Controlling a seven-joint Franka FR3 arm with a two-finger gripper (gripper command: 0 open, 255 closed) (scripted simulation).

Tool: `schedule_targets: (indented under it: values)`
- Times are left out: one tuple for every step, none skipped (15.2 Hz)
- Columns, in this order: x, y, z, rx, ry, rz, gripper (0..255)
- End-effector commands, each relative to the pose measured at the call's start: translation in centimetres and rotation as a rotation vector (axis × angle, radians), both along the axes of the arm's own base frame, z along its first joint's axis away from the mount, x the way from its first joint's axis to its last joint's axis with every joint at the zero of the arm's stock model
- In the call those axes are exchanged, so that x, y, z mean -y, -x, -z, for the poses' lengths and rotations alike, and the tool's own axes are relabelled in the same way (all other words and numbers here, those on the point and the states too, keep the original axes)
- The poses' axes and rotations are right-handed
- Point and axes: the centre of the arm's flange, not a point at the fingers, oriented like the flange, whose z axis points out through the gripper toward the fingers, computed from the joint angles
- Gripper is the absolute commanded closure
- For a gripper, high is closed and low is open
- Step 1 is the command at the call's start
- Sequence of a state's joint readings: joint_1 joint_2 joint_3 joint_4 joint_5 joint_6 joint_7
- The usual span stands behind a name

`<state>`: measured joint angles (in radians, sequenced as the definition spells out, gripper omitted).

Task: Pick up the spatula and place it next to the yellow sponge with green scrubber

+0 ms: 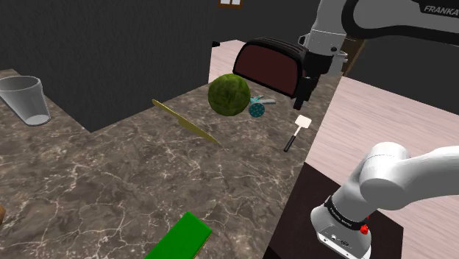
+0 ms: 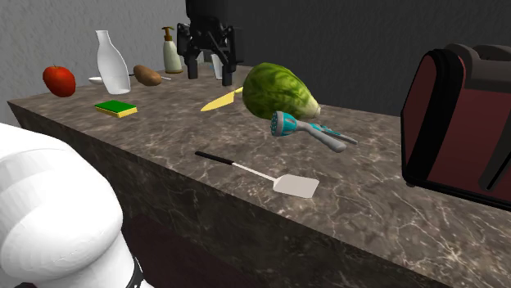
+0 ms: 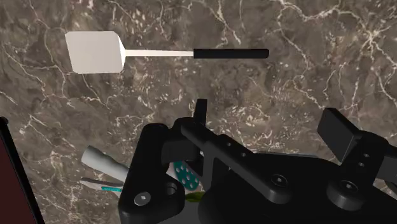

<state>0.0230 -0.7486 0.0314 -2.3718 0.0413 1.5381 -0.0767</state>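
One end effector (image 3: 267, 118), one spatula (image 3: 159, 53)

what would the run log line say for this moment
stage: pre-grasp | gripper: open, holding nothing, near spatula | spatula: flat on marble counter, untouched | green-topped yellow sponge: on counter, far from spatula

spatula (image 3: 167, 53): pale blade, black handle, flat on counter (image 2: 368, 188) | sponge (image 2: 115, 107): green top, seemingly yellow base, well apart

Sponge (image 1: 180, 237) partly beyond bottom edge
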Motion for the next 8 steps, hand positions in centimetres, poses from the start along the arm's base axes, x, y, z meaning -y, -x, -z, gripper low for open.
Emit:
schedule_targets:
  values:
    - [0.0,0.0,0.0,0.0,0.0,0.0,0]
    - [0.9,-0.5,0.9,0.0,0.003,0.121,0]
    - [1.8,-0.9,1.9,0.0,0.006,0.243,0]
    - [2.7,-1.2,2.8,-0.001,0.008,0.364,0]
    - [3.7,-1.4,3.8,-0.001,0.011,0.486,0]
    - [4.7,-1.5,4.7,-0.001,0.014,0.607,0]
    - [5.7,-1.4,5.6,-0.001,0.017,0.729,0]
    - [6.7,-1.3,6.5,-0.002,0.019,0.85,0]
